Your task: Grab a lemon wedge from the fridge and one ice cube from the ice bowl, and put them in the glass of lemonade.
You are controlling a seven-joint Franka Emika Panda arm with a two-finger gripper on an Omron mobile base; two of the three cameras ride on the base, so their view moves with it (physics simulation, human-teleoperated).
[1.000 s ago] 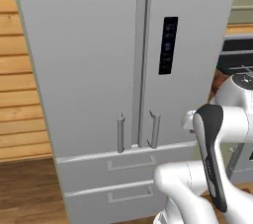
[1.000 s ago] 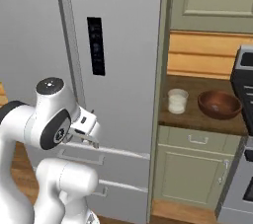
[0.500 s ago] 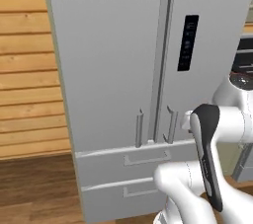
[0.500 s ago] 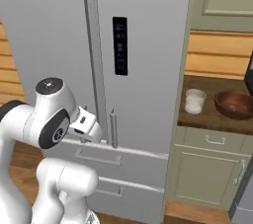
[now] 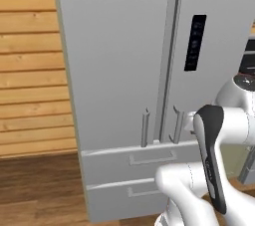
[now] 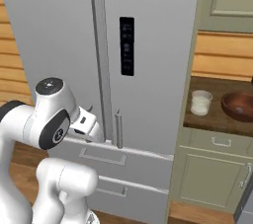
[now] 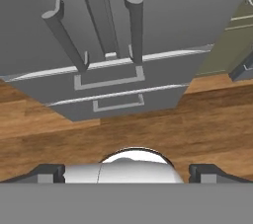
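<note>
My pincer (image 7: 126, 172) is spread wide, holding nothing, facing the shut fridge (image 5: 119, 60). I should centre on one door handle (image 7: 134, 25), close squarely, then pull outward.

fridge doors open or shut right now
Shut: both upper doors of the fridge sit flush, handles side by side, and the lower drawers are pushed in.

Wood-plank wall (image 5: 30, 65), wooden floor (image 7: 148, 124), beige-green cabinets (image 6: 212, 173) under dark counter (image 6: 217, 122).
</note>
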